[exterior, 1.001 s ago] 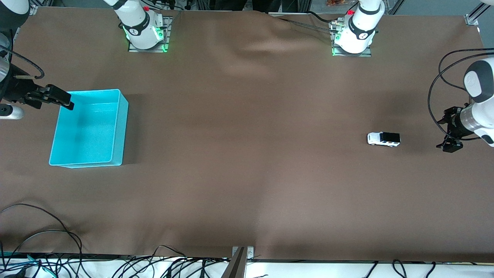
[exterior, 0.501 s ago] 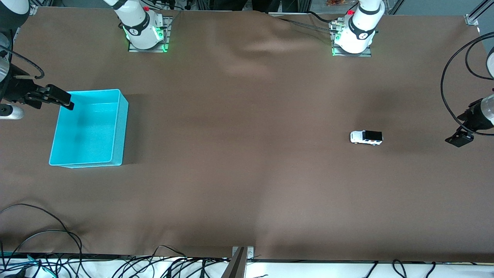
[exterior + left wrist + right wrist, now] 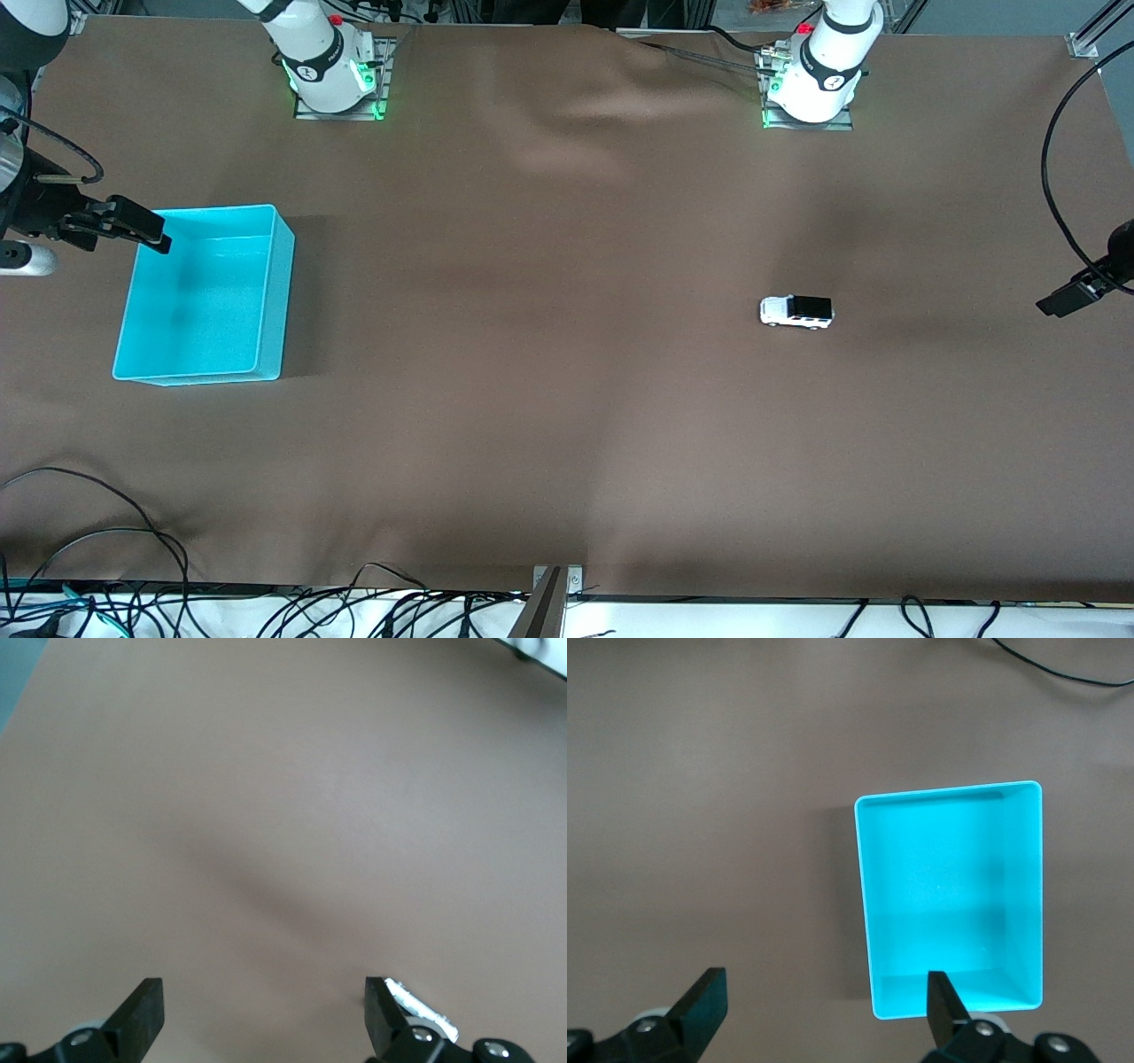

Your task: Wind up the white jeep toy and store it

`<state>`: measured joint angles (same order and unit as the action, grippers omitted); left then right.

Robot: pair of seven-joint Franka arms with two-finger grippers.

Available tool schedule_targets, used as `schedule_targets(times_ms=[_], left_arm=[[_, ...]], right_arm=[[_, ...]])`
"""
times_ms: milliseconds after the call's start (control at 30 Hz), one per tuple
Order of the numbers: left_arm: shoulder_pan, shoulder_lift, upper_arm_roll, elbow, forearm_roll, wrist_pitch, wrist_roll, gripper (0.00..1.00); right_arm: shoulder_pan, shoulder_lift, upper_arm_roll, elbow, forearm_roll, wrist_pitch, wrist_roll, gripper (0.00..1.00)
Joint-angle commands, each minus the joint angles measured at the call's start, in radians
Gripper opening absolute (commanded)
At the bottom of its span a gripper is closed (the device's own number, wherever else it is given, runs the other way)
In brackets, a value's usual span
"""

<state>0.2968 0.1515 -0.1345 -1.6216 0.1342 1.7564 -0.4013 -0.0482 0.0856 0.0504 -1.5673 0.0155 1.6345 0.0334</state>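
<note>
One white jeep toy [image 3: 796, 312], one turquoise bin [image 3: 204, 294], two robot arms.

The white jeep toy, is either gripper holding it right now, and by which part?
Nothing is held. The white jeep toy sits free on the table; the left gripper and right gripper are both open and empty.

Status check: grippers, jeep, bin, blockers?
Left gripper open, up at table's edge. Right gripper open above bin. Jeep loose on table. Nothing between.

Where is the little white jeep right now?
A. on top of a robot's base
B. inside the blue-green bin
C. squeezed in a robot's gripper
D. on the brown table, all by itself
D: the white jeep toy stands on the brown table, touching no gripper, and the turquoise bin holds nothing.
</note>
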Motion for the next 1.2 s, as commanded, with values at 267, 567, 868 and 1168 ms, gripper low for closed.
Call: schedule_targets(times_ms=[267, 567, 868, 1168], left_arm=[[-0.001, 0.002, -0.036, 0.12, -0.054, -0.123, 0.505, 1.0], [0.002, -0.006, -0.051, 0.124, -0.111, -0.124, 0.575, 1.0], [0.008, -0.023, -0.05, 0.101, -0.128, -0.155, 0.576, 1.0], [0.007, -0.023, -0.051, 0.101, -0.127, -0.161, 0.575, 1.0]], right_arm=[[-0.006, 0.002, 0.0, 0.012, -0.002, -0.013, 0.013, 1.0], [-0.004, 0.002, 0.002, 0.012, -0.002, -0.015, 0.01, 1.0], [-0.004, 0.0, 0.002, 0.012, -0.002, -0.016, 0.008, 1.0], [-0.004, 0.0, 0.0, 0.012, -0.002, -0.016, 0.005, 1.0]])
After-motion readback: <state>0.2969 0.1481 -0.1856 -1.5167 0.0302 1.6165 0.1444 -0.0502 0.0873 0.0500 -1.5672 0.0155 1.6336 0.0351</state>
